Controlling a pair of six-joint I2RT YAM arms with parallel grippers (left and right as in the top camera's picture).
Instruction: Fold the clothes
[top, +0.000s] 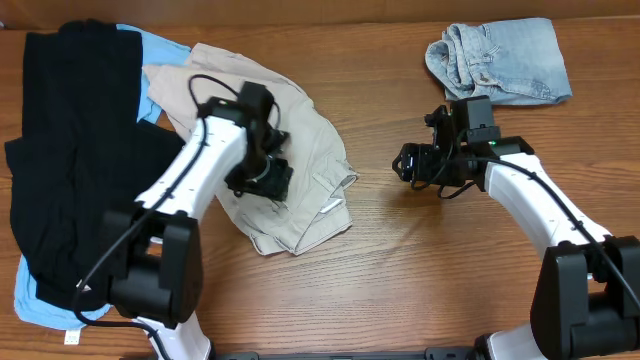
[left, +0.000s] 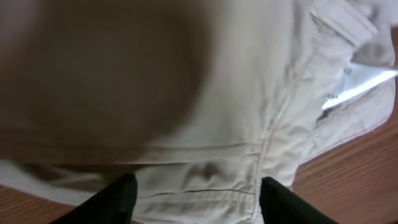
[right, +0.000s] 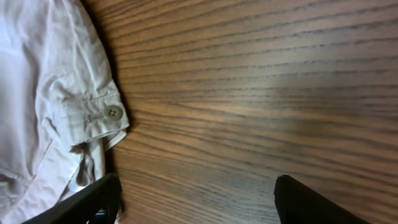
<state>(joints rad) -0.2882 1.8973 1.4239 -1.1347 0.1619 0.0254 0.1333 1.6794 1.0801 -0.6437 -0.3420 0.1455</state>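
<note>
The pale beige shorts (top: 300, 140) lie crumpled left of the table's middle. My left gripper (top: 262, 178) hovers over them, open, its fingers (left: 196, 202) on either side of a seam of the beige cloth (left: 249, 93). A small white label (left: 360, 87) shows near the waistband. My right gripper (top: 408, 163) is open and empty (right: 196, 199) above bare wood, just right of the shorts' buttoned edge (right: 62, 112). Black garments (top: 70, 160) lie on a sky-blue one (top: 160, 50) at the left.
A crumpled light-blue denim piece (top: 500, 60) lies at the back right. The wooden table (top: 420, 280) shows between the arms and along the front.
</note>
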